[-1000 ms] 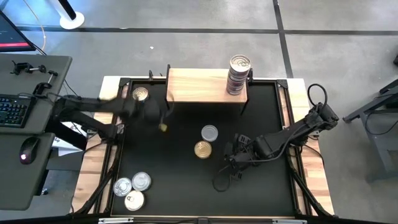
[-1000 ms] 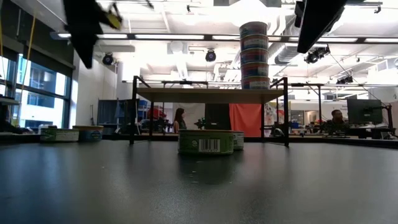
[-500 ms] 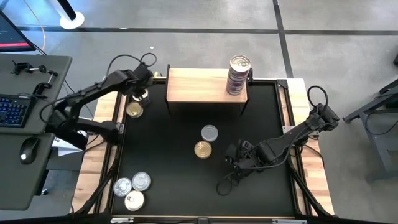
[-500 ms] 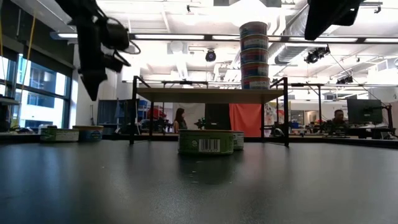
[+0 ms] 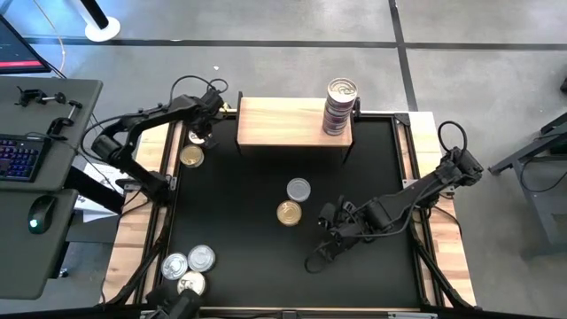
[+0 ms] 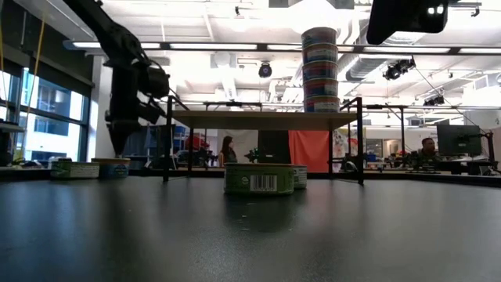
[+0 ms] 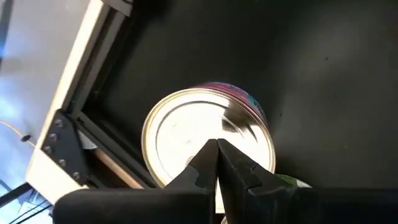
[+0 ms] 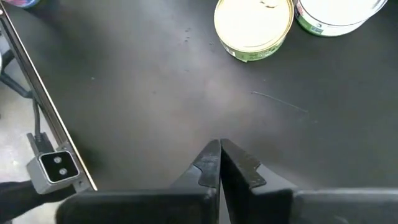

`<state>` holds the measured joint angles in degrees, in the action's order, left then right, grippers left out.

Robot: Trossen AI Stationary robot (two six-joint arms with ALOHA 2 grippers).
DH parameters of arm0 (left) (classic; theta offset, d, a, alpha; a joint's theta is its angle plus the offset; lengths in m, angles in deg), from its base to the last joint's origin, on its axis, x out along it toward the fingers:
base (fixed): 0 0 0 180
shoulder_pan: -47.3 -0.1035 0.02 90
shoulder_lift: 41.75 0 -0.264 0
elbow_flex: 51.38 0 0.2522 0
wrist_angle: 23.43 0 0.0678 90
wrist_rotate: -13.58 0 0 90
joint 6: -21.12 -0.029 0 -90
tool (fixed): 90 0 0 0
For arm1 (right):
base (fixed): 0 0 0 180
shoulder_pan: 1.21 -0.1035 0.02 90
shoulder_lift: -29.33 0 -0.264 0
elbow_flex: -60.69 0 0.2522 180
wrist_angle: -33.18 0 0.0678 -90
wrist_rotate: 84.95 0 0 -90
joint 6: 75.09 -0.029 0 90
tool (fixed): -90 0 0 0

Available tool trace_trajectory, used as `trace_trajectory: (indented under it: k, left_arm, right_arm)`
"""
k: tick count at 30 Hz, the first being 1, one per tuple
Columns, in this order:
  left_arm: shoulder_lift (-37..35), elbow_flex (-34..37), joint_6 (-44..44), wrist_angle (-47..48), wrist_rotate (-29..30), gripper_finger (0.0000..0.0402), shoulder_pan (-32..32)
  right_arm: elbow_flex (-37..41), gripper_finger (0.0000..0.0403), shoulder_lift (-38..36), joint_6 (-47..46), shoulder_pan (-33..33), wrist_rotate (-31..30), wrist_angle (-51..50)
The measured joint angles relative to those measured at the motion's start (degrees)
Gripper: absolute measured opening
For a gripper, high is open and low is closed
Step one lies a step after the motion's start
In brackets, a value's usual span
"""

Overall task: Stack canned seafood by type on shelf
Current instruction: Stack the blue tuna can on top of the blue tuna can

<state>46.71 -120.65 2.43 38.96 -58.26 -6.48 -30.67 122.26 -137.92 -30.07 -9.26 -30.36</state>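
left gripper (image 7: 217,149): fingers pressed together, empty, hovering above gold-topped tin (image 7: 199,134) directly beneath its tips | right gripper (image 8: 220,152): fingers together, empty, second gold tin (image 8: 254,25) ahead | shelf (image 5: 283,122): tin stack (image 5: 339,106) at the end farther from left gripper

Grey desk (image 5: 53,190) beside the black tabletop (image 5: 257,257)

Carries a keyboard (image 5: 19,159) and, nearer its front edge, a mouse (image 5: 35,215). Beyond the desk, on the concrete floor, a round white base (image 5: 103,29). Farther off, seen level, a red partition (image 6: 311,150) and a seated person (image 6: 423,149).
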Motion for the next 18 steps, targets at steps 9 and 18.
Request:
trace_trajectory:
  k: [9,18]
  left_arm:
    - [0.89,2.97,1.62,-1.50,-2.24,0.0000,-1.87]
    - [-0.67,3.19,10.71,2.60,-10.19,0.0000,-1.55]
  right_arm:
    - [0.00,0.0000,0.00,-0.78,0.00,-0.30,0.95]
    - [0.00,0.0000,0.00,0.16,0.00,-0.52,1.16]
